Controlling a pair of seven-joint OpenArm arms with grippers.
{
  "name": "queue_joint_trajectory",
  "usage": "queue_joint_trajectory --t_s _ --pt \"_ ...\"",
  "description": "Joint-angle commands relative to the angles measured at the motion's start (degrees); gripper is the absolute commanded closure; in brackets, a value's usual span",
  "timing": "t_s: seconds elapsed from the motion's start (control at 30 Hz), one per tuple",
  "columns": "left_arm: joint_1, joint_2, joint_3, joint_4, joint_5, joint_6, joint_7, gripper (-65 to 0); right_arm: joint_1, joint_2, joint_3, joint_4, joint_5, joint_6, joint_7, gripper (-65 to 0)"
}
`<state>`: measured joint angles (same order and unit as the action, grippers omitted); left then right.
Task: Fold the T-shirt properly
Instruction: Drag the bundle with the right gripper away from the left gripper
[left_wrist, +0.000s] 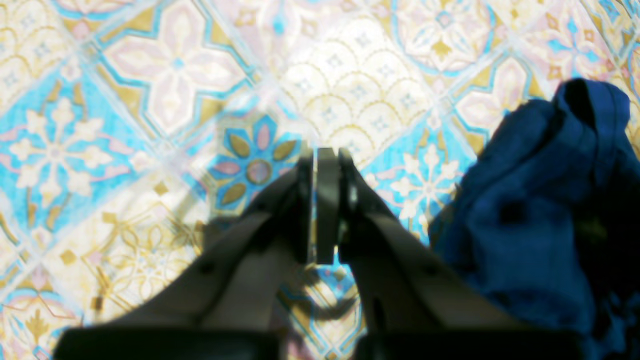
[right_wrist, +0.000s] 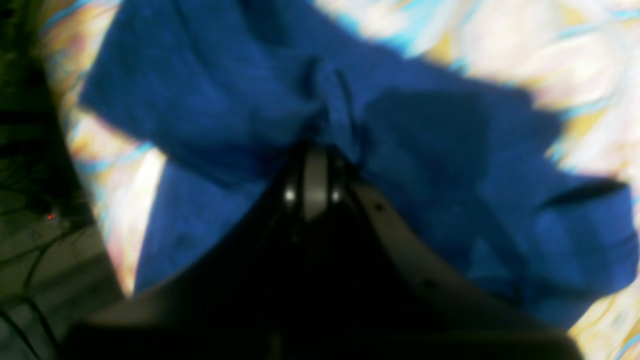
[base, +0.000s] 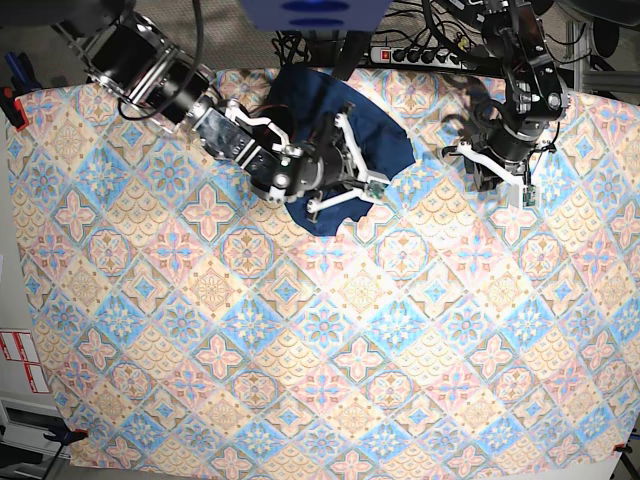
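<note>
Navy T-shirt bunched at the far edge of the table, right tool sitting on it, left one parked off to the side

Shirt's a crumpled heap on the patterned tablecloth, no clear long axis yet, nothing folded. The right tool is over the front of the pile with its jaws together; in the wrist view there's a pinch of cloth bunched at the tips, looks like it's clamped on the fabric but it's blurry. The left tool is closed on nothing, hovering over bare cloth, shirt just beside it. So the right arm's the nearer one, I reckon.
</note>
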<state>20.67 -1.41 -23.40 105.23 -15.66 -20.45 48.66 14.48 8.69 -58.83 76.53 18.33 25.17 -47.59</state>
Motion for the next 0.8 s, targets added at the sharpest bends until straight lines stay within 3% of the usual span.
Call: queue_joint_trajectory --t_s 0.0,0.3,0.47,0.77 --pt "-0.1 -0.3 -0.2 1.1 -0.6 -0.2 -0.9 0.0 2.0 -1.2 0.4 0.3 0.8 0.2 1.4 0.0" --pt "-0.1 -0.4 -0.2 1.1 -1.1 -0.2 -0.9 0.0 4.8 -2.6 6.0 2.1 0.8 0.2 1.1 0.0" --pt "-0.1 -0.6 -0.2 1.1 -1.1 -0.2 -0.9 0.0 0.3 3.0 8.8 12.3 1.1 0.2 -0.1 0.0" --pt "-0.5 -0.3 -0.2 1.0 -1.1 -0.2 -1.0 0.0 -7.9 3.8 8.2 18.9 1.0 0.2 -4.6 0.0"
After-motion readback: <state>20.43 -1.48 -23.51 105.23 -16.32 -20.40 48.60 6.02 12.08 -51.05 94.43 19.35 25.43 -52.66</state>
